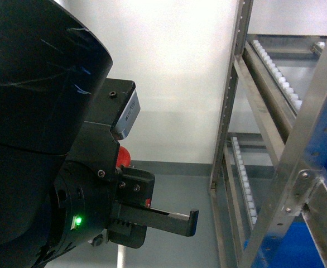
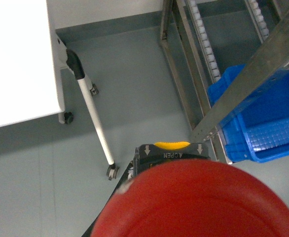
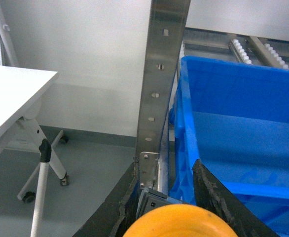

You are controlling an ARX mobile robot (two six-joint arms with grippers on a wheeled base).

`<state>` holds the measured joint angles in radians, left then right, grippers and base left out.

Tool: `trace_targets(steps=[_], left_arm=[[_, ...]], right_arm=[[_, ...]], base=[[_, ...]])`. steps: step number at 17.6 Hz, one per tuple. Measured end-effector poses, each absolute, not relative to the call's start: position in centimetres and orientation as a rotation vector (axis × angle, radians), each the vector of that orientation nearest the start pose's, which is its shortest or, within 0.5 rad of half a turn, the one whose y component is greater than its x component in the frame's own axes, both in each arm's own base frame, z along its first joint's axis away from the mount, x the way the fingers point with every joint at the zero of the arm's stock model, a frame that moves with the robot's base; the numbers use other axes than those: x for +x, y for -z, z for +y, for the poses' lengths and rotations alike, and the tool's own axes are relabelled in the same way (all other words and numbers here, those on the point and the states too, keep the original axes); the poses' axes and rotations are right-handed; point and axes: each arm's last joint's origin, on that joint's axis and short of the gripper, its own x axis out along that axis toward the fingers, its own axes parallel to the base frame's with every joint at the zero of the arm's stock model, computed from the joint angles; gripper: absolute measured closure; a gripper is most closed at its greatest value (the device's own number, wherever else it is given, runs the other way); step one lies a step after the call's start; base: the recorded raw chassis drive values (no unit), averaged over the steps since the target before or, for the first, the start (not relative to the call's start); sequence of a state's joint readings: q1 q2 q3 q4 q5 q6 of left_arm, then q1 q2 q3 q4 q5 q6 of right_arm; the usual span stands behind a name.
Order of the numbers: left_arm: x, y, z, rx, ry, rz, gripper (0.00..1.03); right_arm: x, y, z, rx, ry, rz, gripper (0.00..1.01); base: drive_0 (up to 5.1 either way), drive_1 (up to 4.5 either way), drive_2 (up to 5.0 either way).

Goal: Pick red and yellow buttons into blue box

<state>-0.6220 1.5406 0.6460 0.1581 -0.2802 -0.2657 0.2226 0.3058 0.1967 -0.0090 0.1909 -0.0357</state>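
Left gripper [image 1: 152, 209]: raised close before the head camera, filling the 9 o'clock half of that view; a sliver of red shows between its black fingers. In the left wrist view the red button [image 2: 198, 200] fills the 6 o'clock edge, seated in the claw, so the claw is clamped on it. Just above the red cap, a black body marked "OPEN" with a yellow crest; what that is cannot be told.

Right gripper [image 3: 169, 197]: dark fingers [image 3: 211, 197] stand either side of the yellow button [image 3: 176, 222] at 6 o'clock, narrowly set and gripping it.

Blue box [image 3: 243, 128]: at 3 o'clock in the right wrist view, directly beyond the yellow cap, interior open. A steel rack upright [image 3: 159, 84] stands just at its 9 o'clock rim.

White wheeled table [image 3: 16, 94]: at 9 o'clock, well apart, grey floor [image 2: 134, 89] open between it and the rack
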Motion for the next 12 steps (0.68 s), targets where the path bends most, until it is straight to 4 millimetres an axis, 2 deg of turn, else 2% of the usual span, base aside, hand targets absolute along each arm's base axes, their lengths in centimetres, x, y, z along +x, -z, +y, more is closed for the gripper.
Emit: trace_targets(steps=[12], left_arm=[[23.49,-14.98,-15.79,0.068,0.232,0.699,0.78]], right_arm=[[11.22,-20.46,1.98,-0.060,-0.034,0.115,0.71]], base=[[4.9,-3.44,-1.2]])
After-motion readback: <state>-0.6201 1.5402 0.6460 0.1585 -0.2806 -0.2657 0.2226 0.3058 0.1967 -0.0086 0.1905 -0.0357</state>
